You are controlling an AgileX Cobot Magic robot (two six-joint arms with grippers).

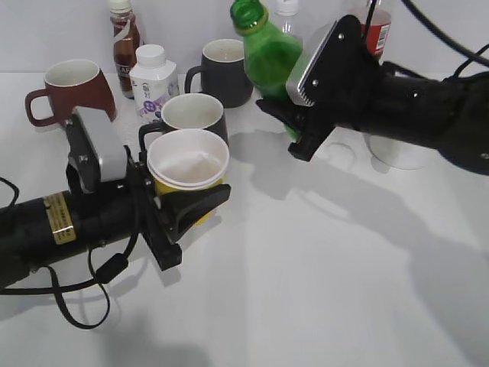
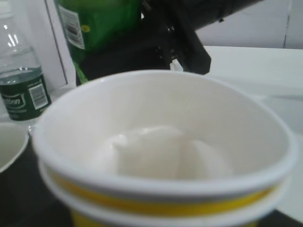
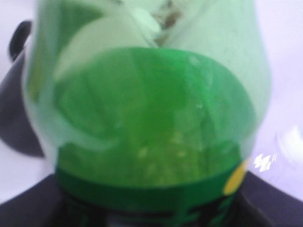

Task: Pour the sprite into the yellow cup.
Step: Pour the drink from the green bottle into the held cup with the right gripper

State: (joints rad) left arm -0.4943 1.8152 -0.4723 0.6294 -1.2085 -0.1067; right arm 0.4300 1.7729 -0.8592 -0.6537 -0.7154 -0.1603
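Note:
My left gripper [image 1: 183, 210] is shut on the yellow cup [image 1: 188, 164], a small paper cup with a white inside, held upright; it fills the left wrist view [image 2: 161, 156]. My right gripper [image 1: 286, 122] is shut on the sprite [image 1: 267, 53], a green transparent bottle, held up and tilted left, with its neck leaning toward the cup from the cup's upper right. The bottle fills the right wrist view [image 3: 151, 118] and shows behind the cup in the left wrist view [image 2: 99, 28].
Behind the cup stand a dark mug with white inside [image 1: 191, 115], a dark grey mug [image 1: 223, 69], a red-brown mug [image 1: 72, 88], a small white bottle [image 1: 153, 80], a brown bottle [image 1: 124, 38] and a clear water bottle [image 2: 21, 85].

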